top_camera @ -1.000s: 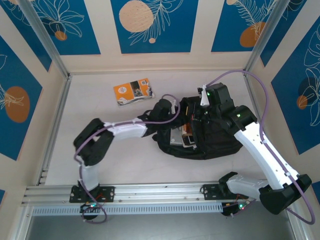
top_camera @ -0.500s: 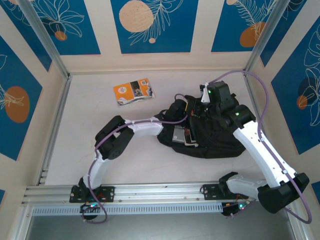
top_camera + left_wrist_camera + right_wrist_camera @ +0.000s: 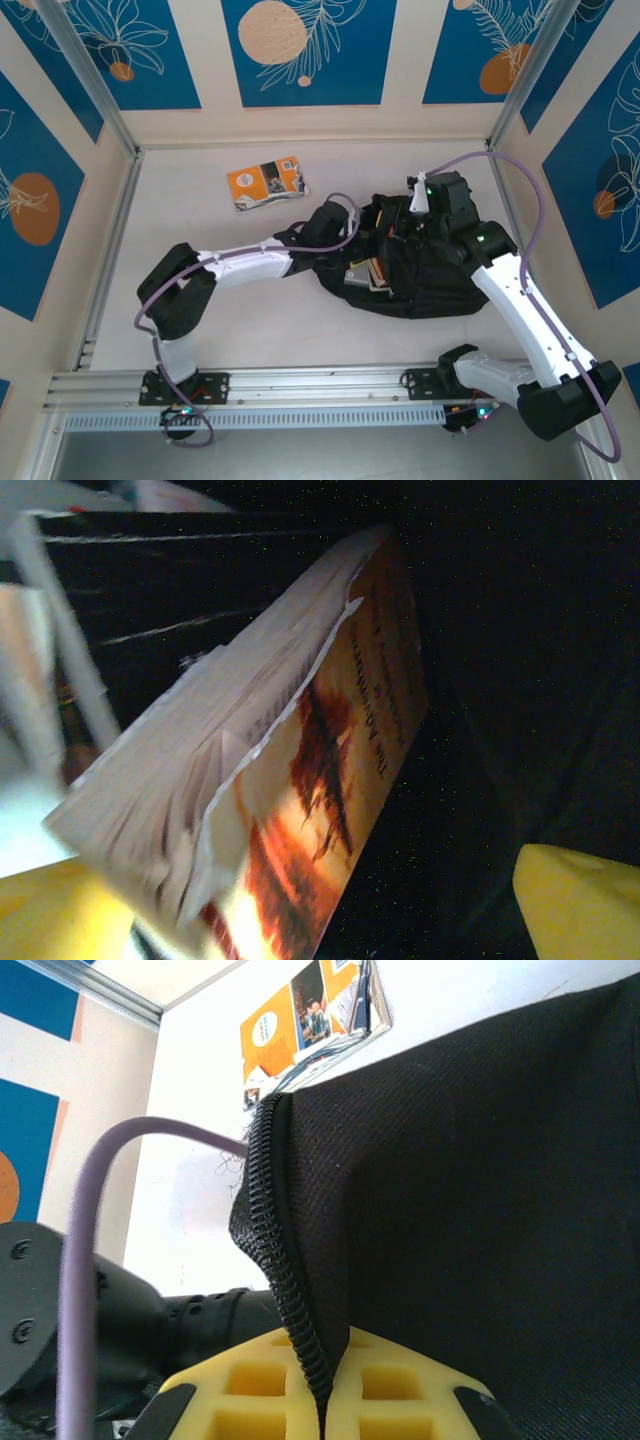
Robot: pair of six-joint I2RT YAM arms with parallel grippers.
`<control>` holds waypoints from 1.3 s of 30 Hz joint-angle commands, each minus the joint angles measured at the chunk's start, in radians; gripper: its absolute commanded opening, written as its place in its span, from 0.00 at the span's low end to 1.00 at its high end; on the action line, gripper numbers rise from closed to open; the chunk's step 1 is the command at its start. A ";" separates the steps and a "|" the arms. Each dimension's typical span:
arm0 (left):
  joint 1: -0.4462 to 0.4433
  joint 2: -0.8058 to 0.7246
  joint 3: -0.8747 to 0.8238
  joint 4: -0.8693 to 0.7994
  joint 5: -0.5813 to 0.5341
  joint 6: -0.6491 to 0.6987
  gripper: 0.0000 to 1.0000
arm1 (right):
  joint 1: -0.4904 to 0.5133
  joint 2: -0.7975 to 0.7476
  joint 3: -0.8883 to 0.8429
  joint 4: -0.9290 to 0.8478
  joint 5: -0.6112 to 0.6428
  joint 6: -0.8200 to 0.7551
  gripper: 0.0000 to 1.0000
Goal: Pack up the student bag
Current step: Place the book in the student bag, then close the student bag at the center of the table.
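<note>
Left jaws have opened beside one paperback (image 3: 300, 760) inside the student bag (image 3: 430, 275); right jaws clamp its rim.

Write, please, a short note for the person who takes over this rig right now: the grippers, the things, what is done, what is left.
Left gripper: open, inside the mouth of the student bag, at a book with a sunset cover, not clamping it.
Right gripper: shut on the bag's zipper edge, lifting it.
Done: the sunset book lies in the bag's opening.
Left: the orange book lies on the table behind the bag, apart from it. It probably goes in next, then the bag gets closed.
</note>
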 commanded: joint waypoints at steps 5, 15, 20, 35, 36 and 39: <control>0.040 -0.133 -0.035 -0.120 -0.026 0.120 0.94 | -0.018 -0.029 -0.027 0.031 -0.040 -0.004 0.00; 0.079 -0.277 -0.004 -0.451 -0.355 0.281 0.87 | 0.003 0.012 -0.091 0.083 -0.120 -0.006 0.00; 0.185 -0.308 0.007 -0.507 -0.408 0.335 0.87 | 0.072 0.066 -0.177 0.173 -0.097 0.016 0.00; 0.560 0.273 0.593 -0.741 -0.334 0.495 0.86 | 0.201 0.226 -0.227 0.300 -0.052 -0.013 0.52; 0.571 0.295 0.616 -0.726 -0.325 0.493 0.85 | 0.204 0.218 -0.232 0.309 -0.059 -0.013 0.54; 0.601 0.393 0.744 -0.732 -0.290 0.516 0.83 | 0.212 0.192 -0.256 0.322 -0.090 -0.019 0.60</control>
